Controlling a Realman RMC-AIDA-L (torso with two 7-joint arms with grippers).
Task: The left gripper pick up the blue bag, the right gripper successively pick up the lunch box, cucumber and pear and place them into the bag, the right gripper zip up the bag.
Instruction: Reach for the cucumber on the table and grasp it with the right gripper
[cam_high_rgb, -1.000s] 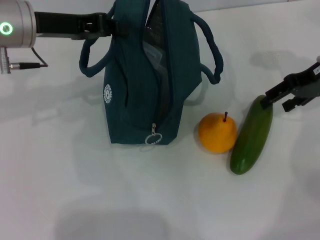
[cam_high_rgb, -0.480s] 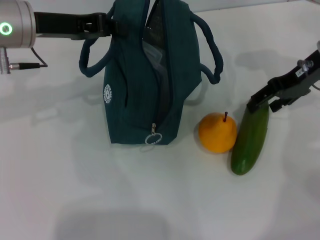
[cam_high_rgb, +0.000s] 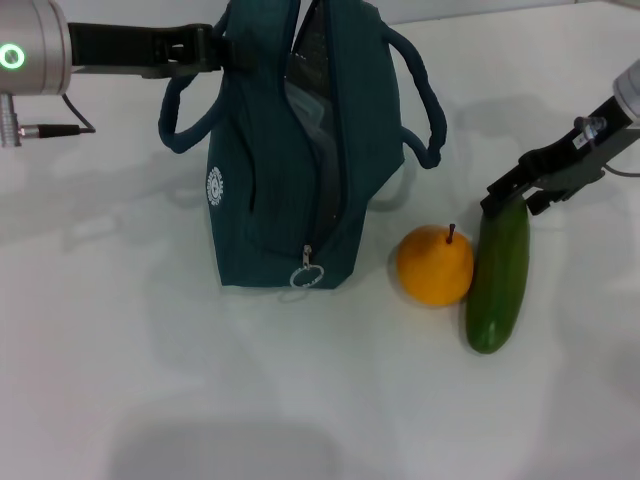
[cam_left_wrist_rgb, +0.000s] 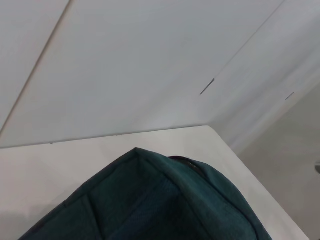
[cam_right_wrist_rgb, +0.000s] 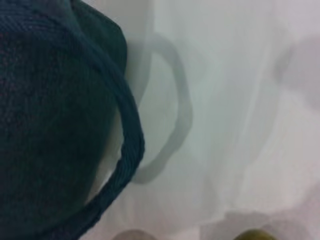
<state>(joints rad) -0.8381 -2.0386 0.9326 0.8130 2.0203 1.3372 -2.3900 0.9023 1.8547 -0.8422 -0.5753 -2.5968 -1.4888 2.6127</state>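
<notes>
The blue bag (cam_high_rgb: 300, 170) stands upright at the centre left of the head view, its zip open along the top. My left gripper (cam_high_rgb: 212, 50) is shut on the bag's upper edge beside a handle. The lunch box (cam_high_rgb: 305, 105) shows grey through the opening, inside the bag. The orange-yellow pear (cam_high_rgb: 434, 265) lies to the bag's right. The green cucumber (cam_high_rgb: 497, 278) lies against it. My right gripper (cam_high_rgb: 518, 197) is open, straddling the cucumber's far end. The left wrist view shows the bag's top (cam_left_wrist_rgb: 150, 200). The right wrist view shows the bag's side (cam_right_wrist_rgb: 45, 125) and a handle (cam_right_wrist_rgb: 127, 150).
Everything rests on a white table (cam_high_rgb: 300, 400). A cable and connector (cam_high_rgb: 50, 130) hang from my left arm at the far left. The bag's zip pull ring (cam_high_rgb: 308, 277) hangs at its near end.
My right gripper has moved left and slightly down onto the cucumber's far end. That end has swung left, so the cucumber lies straighter and closer to the pear. Left arm and bag are unmoved.
</notes>
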